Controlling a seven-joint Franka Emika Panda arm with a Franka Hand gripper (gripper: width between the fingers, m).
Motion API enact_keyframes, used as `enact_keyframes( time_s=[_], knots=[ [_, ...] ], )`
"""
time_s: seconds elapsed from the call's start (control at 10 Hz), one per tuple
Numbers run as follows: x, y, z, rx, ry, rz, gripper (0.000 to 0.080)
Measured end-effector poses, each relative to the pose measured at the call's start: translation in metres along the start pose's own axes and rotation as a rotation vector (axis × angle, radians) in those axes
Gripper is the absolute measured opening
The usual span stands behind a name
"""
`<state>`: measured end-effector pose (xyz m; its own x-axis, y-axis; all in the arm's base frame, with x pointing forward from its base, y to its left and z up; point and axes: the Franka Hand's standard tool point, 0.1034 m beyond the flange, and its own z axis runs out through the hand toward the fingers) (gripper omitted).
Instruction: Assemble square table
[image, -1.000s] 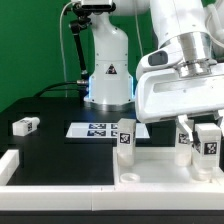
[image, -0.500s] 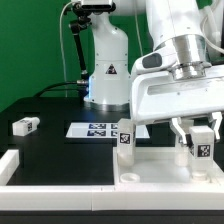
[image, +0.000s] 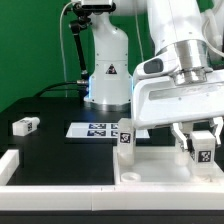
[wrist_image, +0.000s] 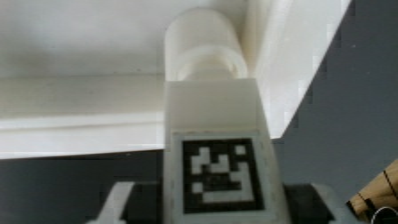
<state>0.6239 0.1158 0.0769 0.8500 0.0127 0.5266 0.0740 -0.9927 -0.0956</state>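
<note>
Green backdrop, black work surface edged with white border rails (image: 55, 172); a robot gripper (image: 203, 147) holds a tagged leg (image: 204, 153) over the square top (image: 160, 170).
To do this step well, keep the leg plumb over its hole and turn it without slackening the grip. In the exterior view's lower right the gripper is clamped on the leg, jaws only as far apart as the leg is wide, a finger (wrist_image: 125, 205) on each side. The wrist view shows the leg's rounded far end meeting the square top; whether it is seated I cannot tell. A second leg (image: 125, 135) stands upright mid-frame, a third leg (image: 25, 126) lies at middle left, the marker board (image: 98, 129) between them.
</note>
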Motion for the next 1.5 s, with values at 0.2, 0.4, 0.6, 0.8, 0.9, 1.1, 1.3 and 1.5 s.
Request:
enact_keyframes(
  time_s=[0.2,0.4,0.6,0.8,0.9,1.1,1.3,1.5],
  knots=[
    [0.0002,-0.0001,0.0001,-0.003,-0.002,0.006,0.029],
    [0.0001,-0.0007,-0.0004,-0.013,0.009,0.018,0.029],
    [-0.0001,-0.0016,-0.0019,-0.02,0.01,0.023,0.029],
    [-0.0023,0.0,-0.0019,-0.028,0.019,0.019,0.029],
    [-0.001,0.0023,-0.0006,-0.044,0.052,0.016,0.029],
    [0.0014,0.0016,0.0018,-0.051,0.076,0.016,0.029],
    [0.0023,0.0011,0.0026,-0.045,0.064,0.019,0.029],
    [-0.0008,0.0006,0.0045,-0.038,0.044,0.021,0.0472]
  ],
)
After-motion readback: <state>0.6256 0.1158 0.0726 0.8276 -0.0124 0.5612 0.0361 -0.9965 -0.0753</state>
